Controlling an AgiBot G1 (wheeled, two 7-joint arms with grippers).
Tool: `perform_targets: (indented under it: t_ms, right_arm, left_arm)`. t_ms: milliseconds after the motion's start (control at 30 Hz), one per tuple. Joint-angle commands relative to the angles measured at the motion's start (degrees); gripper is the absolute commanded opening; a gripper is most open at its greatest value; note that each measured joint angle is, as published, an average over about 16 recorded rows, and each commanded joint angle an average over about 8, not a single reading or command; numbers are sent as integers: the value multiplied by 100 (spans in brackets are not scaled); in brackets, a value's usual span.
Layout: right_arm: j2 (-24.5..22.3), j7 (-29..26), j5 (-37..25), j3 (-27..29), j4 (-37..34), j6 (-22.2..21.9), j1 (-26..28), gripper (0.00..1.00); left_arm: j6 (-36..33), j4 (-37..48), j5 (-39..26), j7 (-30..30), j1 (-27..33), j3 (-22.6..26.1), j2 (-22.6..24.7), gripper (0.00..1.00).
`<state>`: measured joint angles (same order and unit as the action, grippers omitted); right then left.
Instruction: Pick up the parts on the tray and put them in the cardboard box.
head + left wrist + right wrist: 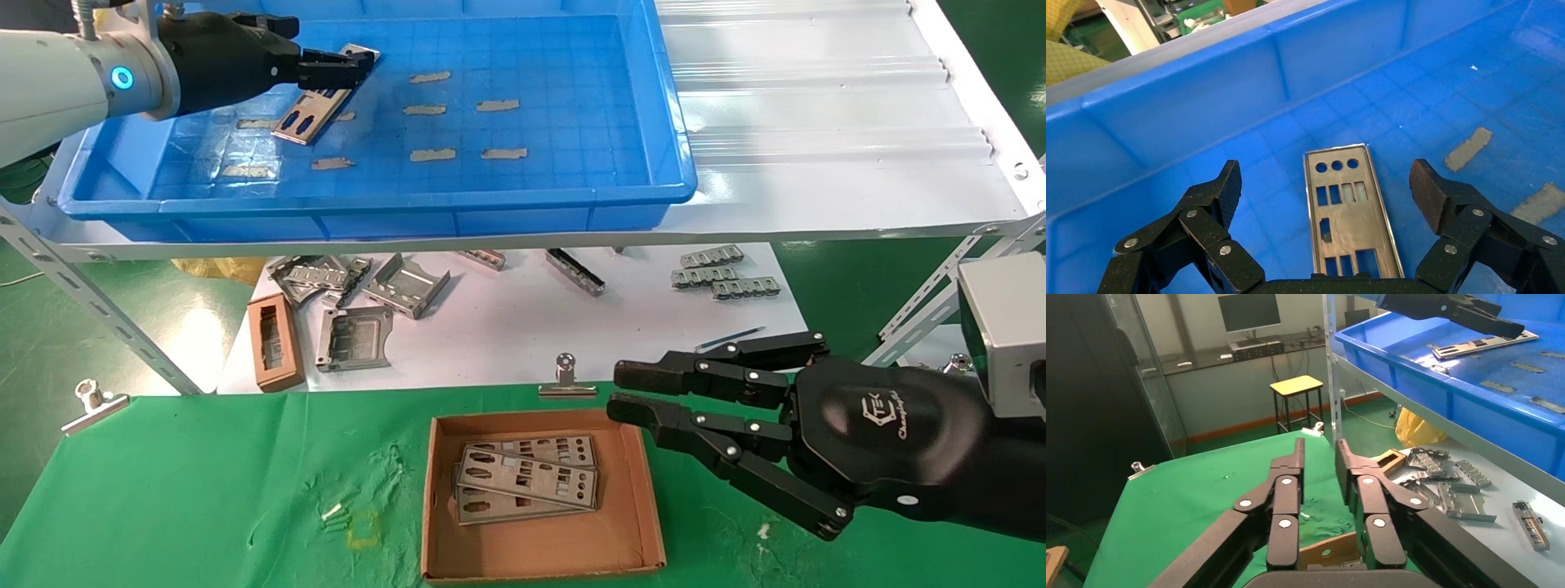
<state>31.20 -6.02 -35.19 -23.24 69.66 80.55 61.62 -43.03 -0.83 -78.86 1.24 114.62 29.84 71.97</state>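
Note:
One silver-grey plate [315,114] lies on the floor of the blue tray [368,200], toward its left rear. My left gripper [343,69] hovers over the plate's far end. In the left wrist view the gripper [1327,177] is wide open, its fingers on either side of the plate [1349,214] without touching it. The cardboard box [539,563] on the green cloth holds three stacked plates [527,478]. My right gripper [625,392] hangs over the box's right rear corner, empty, with a narrow gap between its fingers [1291,478].
Short grey tape strips [498,104] dot the tray floor. A white corrugated sheet [817,98] lies right of the tray. Below it are folded brackets [392,286], linked clips [723,278] and a narrow brown frame [275,341]. Binder clips [565,380] hold the cloth's edge.

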Motion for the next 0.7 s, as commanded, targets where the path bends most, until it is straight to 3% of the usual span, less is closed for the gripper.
perform_targets:
  t_ms: [33, 700]
  right_arm:
    - [0, 0, 0, 0, 0, 0, 0, 100]
    - [0, 0, 0, 0, 0, 0, 0, 100]
  left_arm:
    - [-28, 27, 10, 9, 1, -7, -1, 3]
    - [-18, 152, -109, 169, -4, 78, 54, 0]
